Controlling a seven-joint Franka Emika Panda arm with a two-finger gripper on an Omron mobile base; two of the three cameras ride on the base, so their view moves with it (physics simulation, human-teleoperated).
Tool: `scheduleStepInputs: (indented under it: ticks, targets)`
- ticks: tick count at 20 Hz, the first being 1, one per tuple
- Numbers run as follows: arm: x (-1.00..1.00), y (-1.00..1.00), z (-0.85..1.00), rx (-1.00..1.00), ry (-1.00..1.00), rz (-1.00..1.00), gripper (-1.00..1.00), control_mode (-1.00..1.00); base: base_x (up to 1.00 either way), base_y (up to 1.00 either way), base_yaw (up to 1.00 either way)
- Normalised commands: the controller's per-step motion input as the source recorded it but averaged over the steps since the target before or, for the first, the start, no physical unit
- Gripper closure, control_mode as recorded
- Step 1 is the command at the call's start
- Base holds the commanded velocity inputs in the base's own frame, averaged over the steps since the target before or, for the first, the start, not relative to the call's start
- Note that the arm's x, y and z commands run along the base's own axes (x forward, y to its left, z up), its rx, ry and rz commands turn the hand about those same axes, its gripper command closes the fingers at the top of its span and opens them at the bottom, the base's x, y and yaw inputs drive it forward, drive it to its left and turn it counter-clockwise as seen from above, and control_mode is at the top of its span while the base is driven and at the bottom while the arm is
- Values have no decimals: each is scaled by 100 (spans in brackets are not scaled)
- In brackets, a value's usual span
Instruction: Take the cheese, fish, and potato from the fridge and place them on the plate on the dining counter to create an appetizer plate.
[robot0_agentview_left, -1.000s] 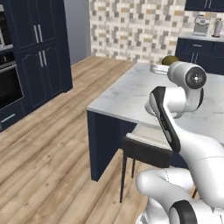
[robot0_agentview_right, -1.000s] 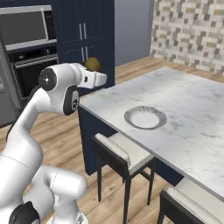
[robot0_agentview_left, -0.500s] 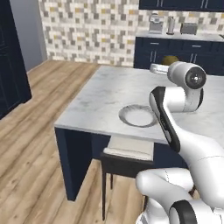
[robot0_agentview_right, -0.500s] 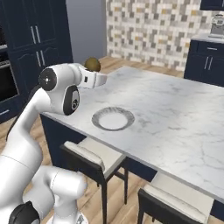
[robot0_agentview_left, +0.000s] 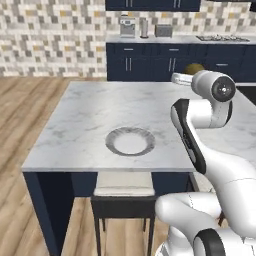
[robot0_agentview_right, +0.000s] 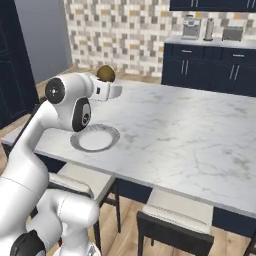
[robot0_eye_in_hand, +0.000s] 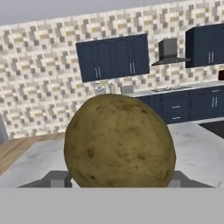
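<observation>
— What do you have in the gripper (robot0_eye_in_hand: 114, 186)?
— You hold the potato (robot0_eye_in_hand: 119, 142) clamped between its fingers, high above the dining counter (robot0_agentview_left: 90, 120).
— And the plate (robot0_agentview_left: 130, 141)?
— On that counter, near its front edge, well apart from the potato.

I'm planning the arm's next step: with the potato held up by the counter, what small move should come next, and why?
Probably carry the potato forward and down toward the plate. The gripper holds it high above the dining counter, and the plate, bare of food, lies below, nearer the counter's edge.
</observation>
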Motion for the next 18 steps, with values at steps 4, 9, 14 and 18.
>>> scheduleStepInputs:
  ticks: [4, 9, 14, 18]
  targets:
    - [0, 0, 0, 0, 0, 0, 100, 100, 26, 26, -41]
    - [0, 15, 0, -1, -1, -13, 100, -100, 5, 22, -22]
    - [0, 43, 0, 0, 0, -25, 100, -100, 0, 0, 0]
    - [-3, 46, 0, 0, 0, -19, 100, -100, 0, 0, 0]
